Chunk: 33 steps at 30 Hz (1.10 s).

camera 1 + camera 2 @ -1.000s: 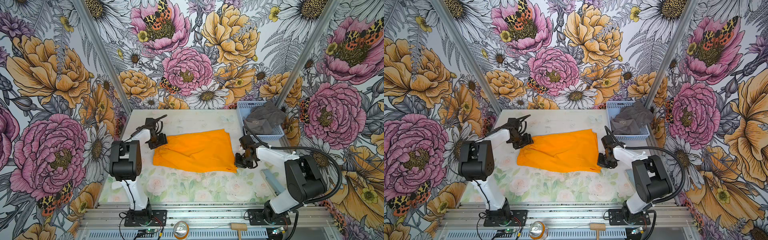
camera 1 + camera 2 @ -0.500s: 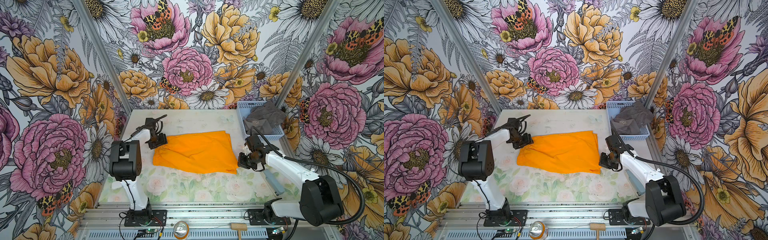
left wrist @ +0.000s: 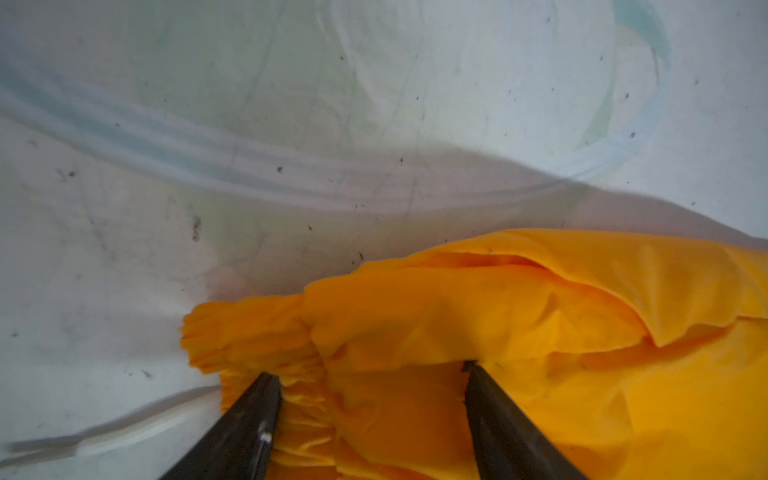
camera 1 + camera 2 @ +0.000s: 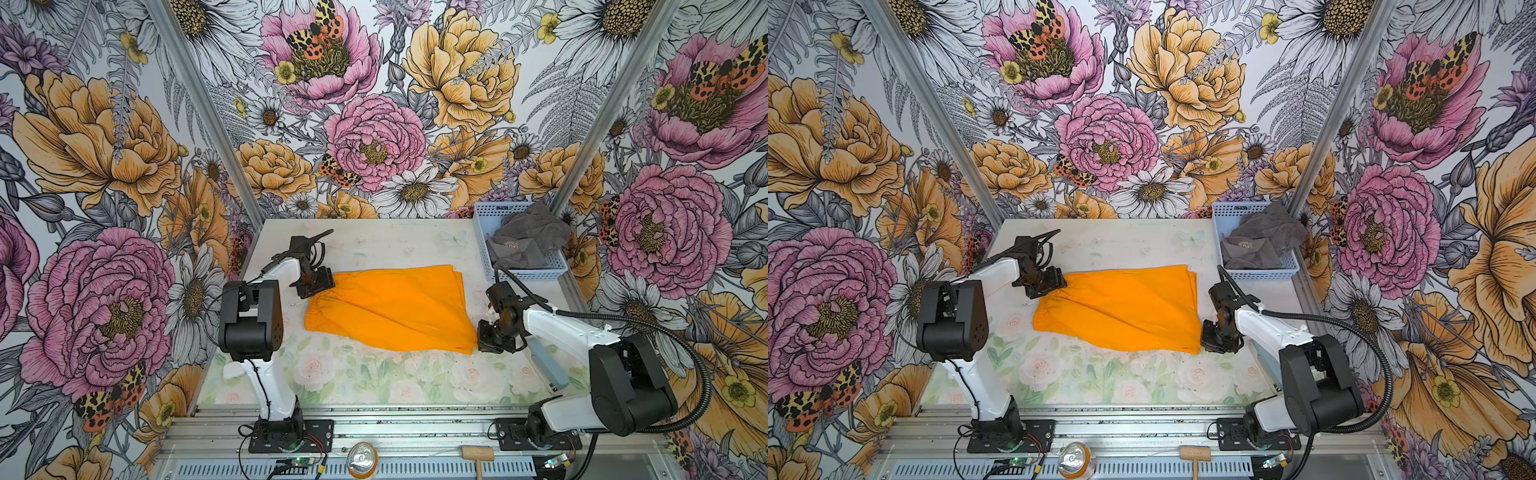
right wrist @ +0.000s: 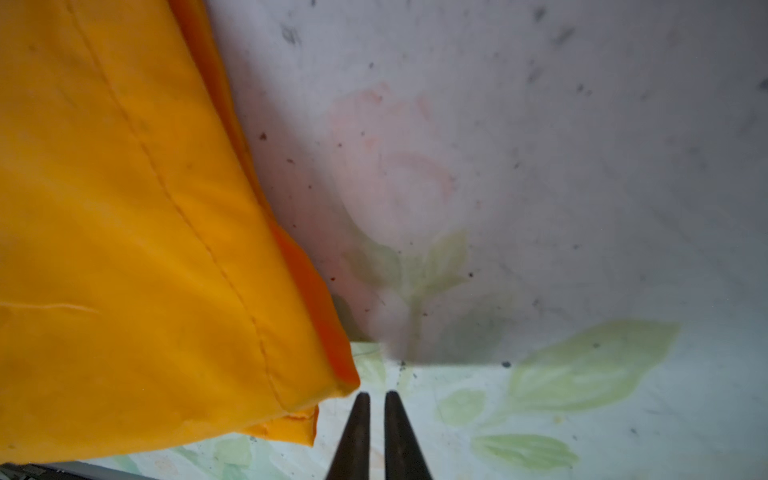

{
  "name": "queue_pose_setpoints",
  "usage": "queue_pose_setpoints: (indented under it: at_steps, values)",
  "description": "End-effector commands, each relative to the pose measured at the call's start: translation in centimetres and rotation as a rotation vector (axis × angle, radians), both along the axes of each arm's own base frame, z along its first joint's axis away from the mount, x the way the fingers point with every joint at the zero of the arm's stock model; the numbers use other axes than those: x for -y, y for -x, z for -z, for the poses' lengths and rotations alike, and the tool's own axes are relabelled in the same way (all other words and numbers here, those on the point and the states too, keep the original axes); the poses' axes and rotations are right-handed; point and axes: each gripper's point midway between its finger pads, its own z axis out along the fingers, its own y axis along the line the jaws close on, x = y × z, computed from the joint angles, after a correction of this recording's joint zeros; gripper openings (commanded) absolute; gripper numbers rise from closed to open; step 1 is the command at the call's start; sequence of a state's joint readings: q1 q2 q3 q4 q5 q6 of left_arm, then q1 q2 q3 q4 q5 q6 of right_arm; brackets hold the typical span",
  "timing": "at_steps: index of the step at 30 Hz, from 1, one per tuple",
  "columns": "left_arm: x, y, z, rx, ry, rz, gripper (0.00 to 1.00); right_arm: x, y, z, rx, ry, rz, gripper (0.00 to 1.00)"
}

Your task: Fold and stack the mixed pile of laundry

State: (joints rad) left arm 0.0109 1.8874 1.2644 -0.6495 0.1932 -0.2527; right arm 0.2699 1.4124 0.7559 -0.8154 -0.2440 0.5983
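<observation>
Orange shorts (image 4: pixel 386 309): lying spread flat mid-table (image 4: pixel 374 382), waistband toward the left claw (image 3: pixel 370 370), whose jaws are standing wide apart over the gathered waistband, gripping nothing. Right claw (image 5: pixel 376 397): jaws sitting nearly together, a thin gap showing, empty, just beside the shorts' near right corner. Grey towel (image 4: pixel 525 239): lying crumpled in the pale blue basket (image 4: pixel 482 232) at the far right corner.

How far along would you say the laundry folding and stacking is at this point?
Early. Done: the orange shorts lie spread on the table, apparently doubled over. In hand: the left end effector stands open over the gathered waistband; the right end effector, nearly shut and holding nothing, sits just off the hem corner. Left: further folds, then the grey towel, crumpled in the basket, needs folding and stacking.
</observation>
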Motion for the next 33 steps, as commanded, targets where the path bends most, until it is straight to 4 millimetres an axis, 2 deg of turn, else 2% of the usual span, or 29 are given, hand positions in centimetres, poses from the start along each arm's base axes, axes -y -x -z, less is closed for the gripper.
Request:
queue_pose_setpoints:
  at_steps: [1,3,6,7,10,12,15,19,22,26,33]
  values:
    - [0.5,1.1,1.6,-0.059,0.024,0.024,0.73,0.1,-1.8,-2.0,0.093,0.022,-0.008,0.16]
    - [0.6,0.9,0.6,-0.036,0.03,0.029,0.76,-0.4,-3.0,-3.4,0.134,0.005,-0.008,0.17]
    - [0.6,0.5,-2.0,0.028,0.031,0.037,0.81,-1.4,-4.6,-4.7,0.172,-0.019,-0.025,0.18]
    - [0.5,0.3,-4.5,0.089,0.022,0.041,0.83,-1.7,-5.0,-4.9,0.177,-0.021,-0.036,0.19]
    - [-0.9,0.9,-7.2,0.161,-0.01,0.02,0.89,-2.9,-6.2,-5.4,0.199,-0.024,-0.075,0.2]
    - [-2.1,1.9,-8.0,0.18,-0.037,-0.001,0.9,-3.8,-7.0,-5.7,0.219,-0.036,-0.097,0.21]
    - [-2.8,3.5,-7.1,0.156,-0.067,0.001,0.89,-5.2,-8.5,-5.6,0.248,-0.043,-0.122,0.22]
    - [-1.9,5.2,-4.4,0.081,-0.042,0.027,0.8,-6.0,-10.3,-4.0,0.262,-0.028,-0.128,0.22]
    - [-1.5,5.8,-2.8,0.033,-0.046,0.039,0.76,-6.4,-11.3,-3.7,0.267,-0.027,-0.13,0.22]
    - [-1.3,5.7,-1.9,0.014,-0.095,0.072,0.74,-6.7,-11.5,-4.1,0.281,-0.037,-0.134,0.22]
    - [-0.4,5.3,-0.5,-0.03,-0.122,0.087,0.74,-6.4,-10.9,-4.1,0.277,-0.039,-0.128,0.23]
